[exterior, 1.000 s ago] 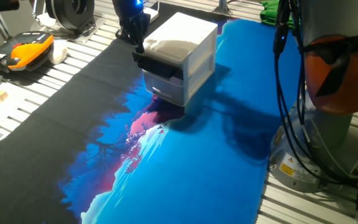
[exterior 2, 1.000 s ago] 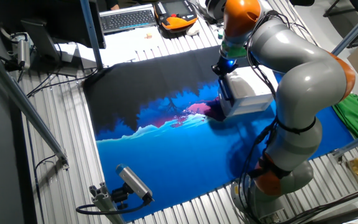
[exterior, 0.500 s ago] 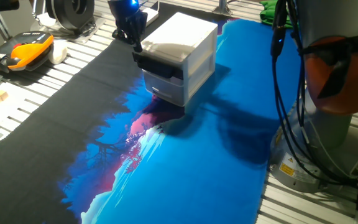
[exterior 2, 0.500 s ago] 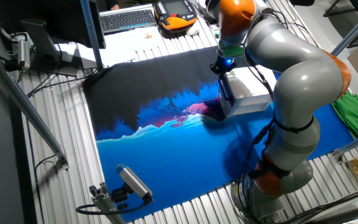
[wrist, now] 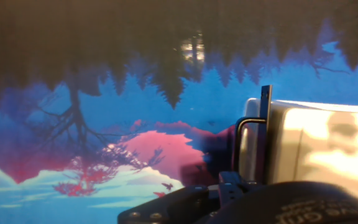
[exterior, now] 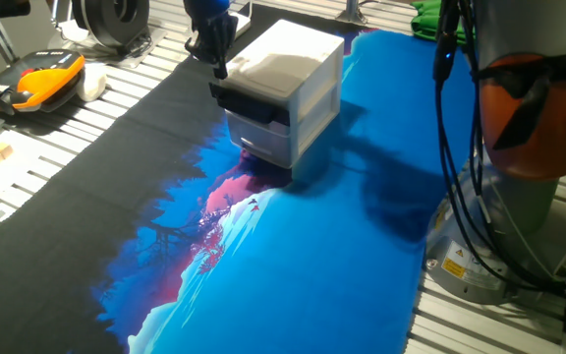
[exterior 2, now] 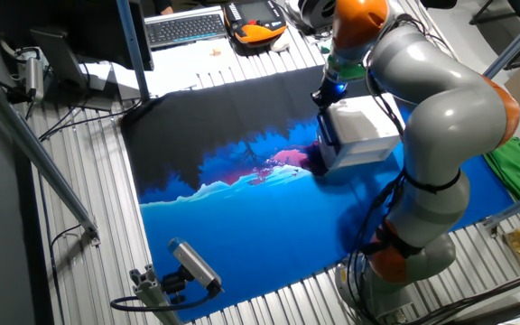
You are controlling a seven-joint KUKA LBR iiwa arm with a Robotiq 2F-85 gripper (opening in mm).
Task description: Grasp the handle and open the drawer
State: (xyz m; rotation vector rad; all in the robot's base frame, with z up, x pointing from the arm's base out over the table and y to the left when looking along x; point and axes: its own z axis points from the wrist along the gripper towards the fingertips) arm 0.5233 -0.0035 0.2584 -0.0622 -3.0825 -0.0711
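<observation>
While the cabinet [exterior: 285,90] sits toward the worktop's [exterior: 77,147] far edge, the fingers [exterior: 215,63] hover above the handle [exterior: 248,104] of the top drawer [exterior: 263,98]; they are closed.

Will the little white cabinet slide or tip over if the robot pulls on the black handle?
The cabinet looks like light plastic standing loose on the smooth mat, so it would probably slide along rather than stay put. It seems squat and wide, so tipping is less likely. The handle looks like a stiff bar, so it should not bend.
</observation>
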